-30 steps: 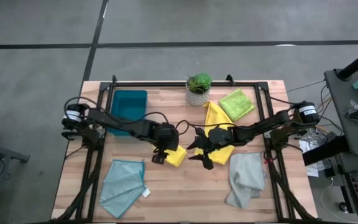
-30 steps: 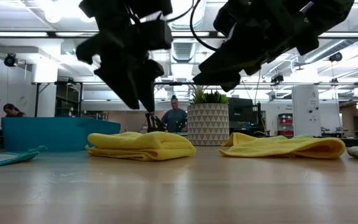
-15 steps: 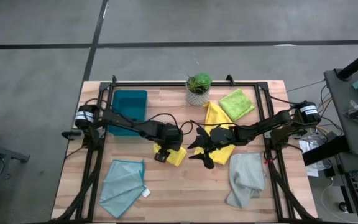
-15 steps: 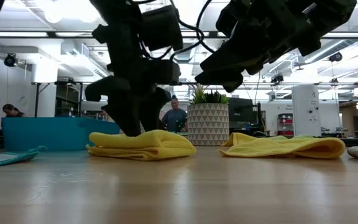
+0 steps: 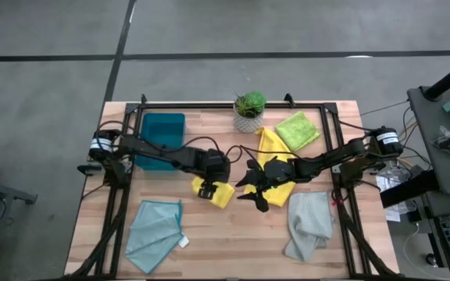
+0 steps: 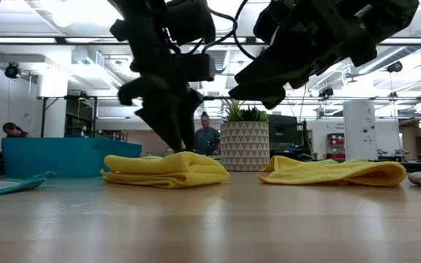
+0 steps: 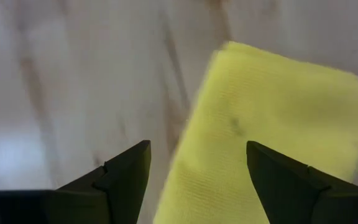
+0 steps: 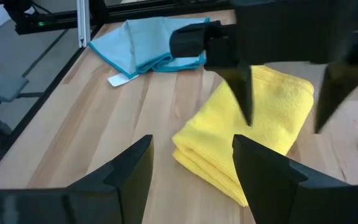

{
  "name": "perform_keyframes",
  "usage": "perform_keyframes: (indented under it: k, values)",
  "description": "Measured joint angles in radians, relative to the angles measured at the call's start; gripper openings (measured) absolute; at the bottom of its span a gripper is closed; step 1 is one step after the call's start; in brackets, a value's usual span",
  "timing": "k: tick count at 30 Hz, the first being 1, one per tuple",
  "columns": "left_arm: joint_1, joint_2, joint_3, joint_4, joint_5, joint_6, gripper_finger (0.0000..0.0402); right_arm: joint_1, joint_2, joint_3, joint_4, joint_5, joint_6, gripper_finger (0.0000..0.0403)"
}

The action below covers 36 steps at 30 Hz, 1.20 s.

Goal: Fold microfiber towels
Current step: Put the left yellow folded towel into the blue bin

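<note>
A folded yellow towel lies mid-table. My left gripper is open and points steeply down at the towel's left edge, one finger over the cloth and one over bare wood. My right gripper hangs open above the table just right of this towel, with nothing between its fingers. A second yellow towel lies spread under the right arm. The lime green towel lies far right, the pale grey towel near right, and the light teal towel with a white tag near left. My left gripper's fingertips are down at the top of the folded yellow towel. I cannot tell whether they touch the cloth.
A dark teal tray stands at the far left. A potted plant stands at the far edge's middle. A black frame runs along the table's left, right and far sides. Bare wood shows between the teal and grey towels.
My left gripper has come down and gone a little toward the table's right, from the air left of the folded yellow towel to its top. It stays open. The towels have not moved.
</note>
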Motion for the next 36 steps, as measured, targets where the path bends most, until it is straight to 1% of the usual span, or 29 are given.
perform_keyframes:
  k: [5,10,16,21,31,36]
  values:
    - [0.013,0.003,-0.001,-0.001,-0.001,-0.018,0.0273,0.000,0.000,0.000,0.003,0.000,-0.001,0.0210]
    - [0.033,0.003,-0.013,0.010,0.003,0.001,0.0299,0.000,0.000,0.000,0.004,0.000,-0.007,0.0210]
    - [0.054,0.003,-0.055,0.034,0.131,0.012,0.0301,0.000,0.000,0.000,0.004,0.000,-0.007,0.0210]
    - [0.053,0.009,-0.063,0.035,0.157,0.010,0.0301,0.000,0.001,0.000,0.004,0.000,-0.003,0.0210]
    - [0.053,0.072,-0.064,0.040,0.173,0.010,0.0267,0.000,0.001,-0.001,0.003,0.000,-0.001,0.0210]
    - [0.049,0.072,-0.064,0.036,0.180,0.009,0.0235,0.000,0.001,-0.001,0.002,0.000,-0.001,0.0210]
